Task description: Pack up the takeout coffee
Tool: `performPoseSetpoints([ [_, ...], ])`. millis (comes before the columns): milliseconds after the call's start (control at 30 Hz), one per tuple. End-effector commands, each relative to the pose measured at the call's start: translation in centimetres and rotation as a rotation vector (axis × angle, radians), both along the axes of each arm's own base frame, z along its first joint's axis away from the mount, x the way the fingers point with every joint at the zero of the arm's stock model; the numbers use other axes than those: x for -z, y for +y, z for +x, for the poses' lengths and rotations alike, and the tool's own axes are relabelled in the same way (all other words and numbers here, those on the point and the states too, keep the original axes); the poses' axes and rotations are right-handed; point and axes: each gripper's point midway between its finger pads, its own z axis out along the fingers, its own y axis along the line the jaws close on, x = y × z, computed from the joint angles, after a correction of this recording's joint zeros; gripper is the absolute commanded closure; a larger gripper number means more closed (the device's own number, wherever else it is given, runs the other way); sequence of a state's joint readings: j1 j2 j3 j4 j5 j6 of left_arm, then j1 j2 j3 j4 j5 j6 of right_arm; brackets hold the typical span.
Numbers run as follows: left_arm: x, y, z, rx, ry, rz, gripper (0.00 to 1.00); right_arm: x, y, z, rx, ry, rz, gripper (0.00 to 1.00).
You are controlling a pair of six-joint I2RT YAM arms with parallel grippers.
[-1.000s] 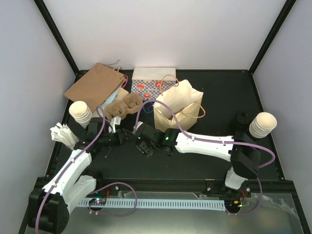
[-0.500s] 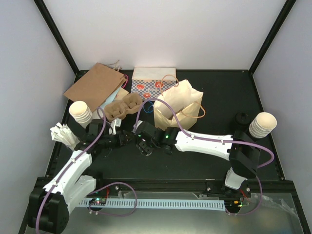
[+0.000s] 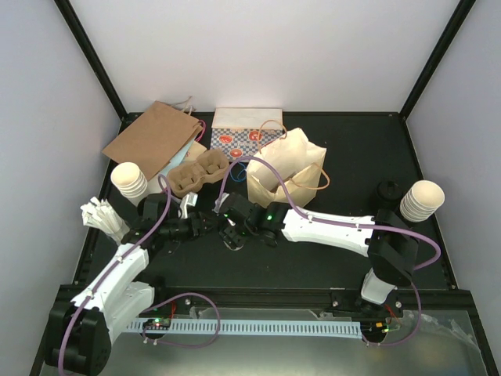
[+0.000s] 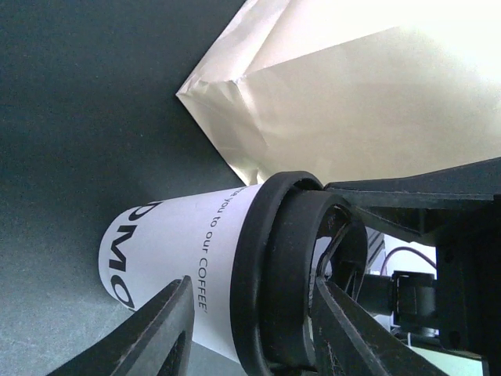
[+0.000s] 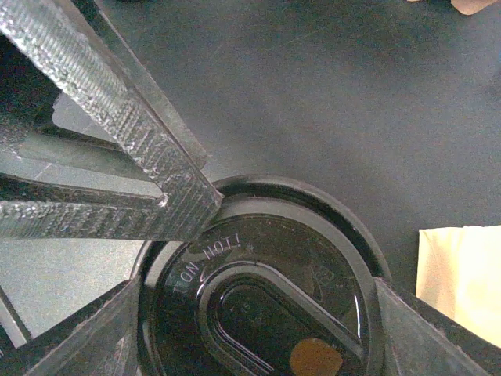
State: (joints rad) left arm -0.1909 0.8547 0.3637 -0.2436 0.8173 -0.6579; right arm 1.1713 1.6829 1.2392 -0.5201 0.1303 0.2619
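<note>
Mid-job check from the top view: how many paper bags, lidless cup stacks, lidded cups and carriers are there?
Paper bags: 3 (brown bag, patterned bag, cream bag)
Lidless cup stacks: 2 (left stack, right stack)
Lidded coffee cup: 1
Cardboard carrier: 1
Total: 7

Tally: one lidded coffee cup [image 4: 172, 258]. Two lidless-cup stacks: left stack [image 3: 129, 180], right stack [image 3: 423, 200]. One cardboard carrier [image 3: 196, 172]. Three paper bags: brown bag [image 3: 149, 139], patterned bag [image 3: 244, 131], cream bag [image 3: 301, 153].
</note>
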Motion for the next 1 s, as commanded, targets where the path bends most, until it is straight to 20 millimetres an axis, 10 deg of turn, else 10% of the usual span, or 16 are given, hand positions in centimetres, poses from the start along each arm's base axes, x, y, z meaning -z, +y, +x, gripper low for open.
performPoseSetpoints([
  [0,-1.0,-0.5,-0.1,0.031,-0.036,-0.047,0.57,6.5,-5.6,-4.6,-0.078,0.204,-0.286,0.25],
  [967,0.7,-2.0,-0.7,0.113,0.031,-0.086,0.64,5.7,-6.6,-5.2,-0.139,0.212,-0.338,0.26],
])
